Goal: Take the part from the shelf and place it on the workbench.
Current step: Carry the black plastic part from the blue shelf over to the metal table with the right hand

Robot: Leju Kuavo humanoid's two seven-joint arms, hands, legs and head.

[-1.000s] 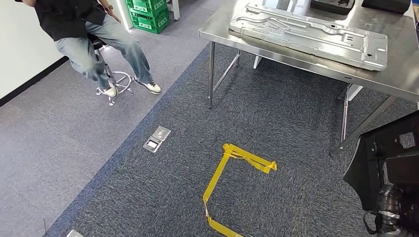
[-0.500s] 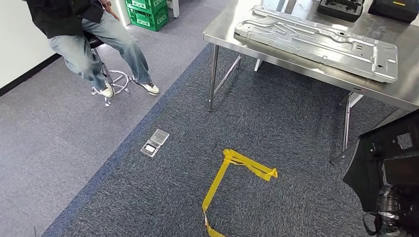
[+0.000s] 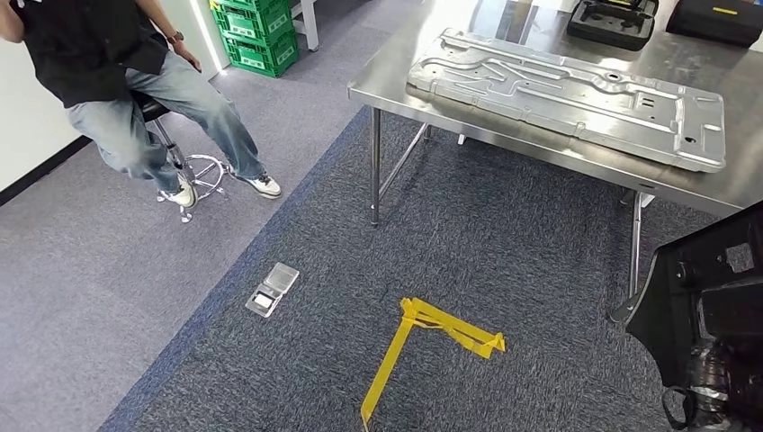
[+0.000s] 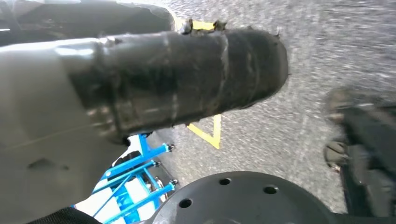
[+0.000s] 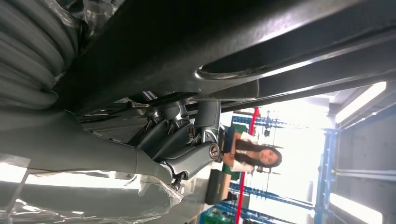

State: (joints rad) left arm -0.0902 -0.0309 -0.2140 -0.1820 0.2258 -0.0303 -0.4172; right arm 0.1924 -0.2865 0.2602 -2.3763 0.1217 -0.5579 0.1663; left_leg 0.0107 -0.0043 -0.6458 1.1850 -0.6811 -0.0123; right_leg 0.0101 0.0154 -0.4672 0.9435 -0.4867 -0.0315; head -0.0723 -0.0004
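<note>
One arm carried the load: the right hand (image 3: 711,387), low at the near right of the head view, sat under the black part (image 3: 704,288), an angular dark piece with square cut-outs. In the right wrist view its fingers (image 5: 187,140) lay pressed up against the part's dark underside. I judged that a hold, though the contact itself was partly hidden. In the left wrist view, the left hand (image 4: 140,93) hung over the carpet with its thumb well apart from the blurred dark fingers (image 4: 359,135) and nothing between them.

So the part was off the shelf and not yet set down. The steel counter (image 3: 396,72) stood farther off and to the left of the part, and its near edge ran from left to right across the view. A long stamped metal panel (image 3: 567,94) lay along that edge with its long axis parallel to it, taking most of the near surface. Two black cases (image 3: 612,22) sat beyond it at the far side.

The counter's right end was the stretch nearest the right hand. The bare strip there beside the panel's end looked the likeliest landing spot, reached forward and a little left. Yellow tape (image 3: 423,333) marked the carpet in front of the counter, and a person (image 3: 108,72) sat on a stool (image 3: 171,153) far left, well apart from that path.
</note>
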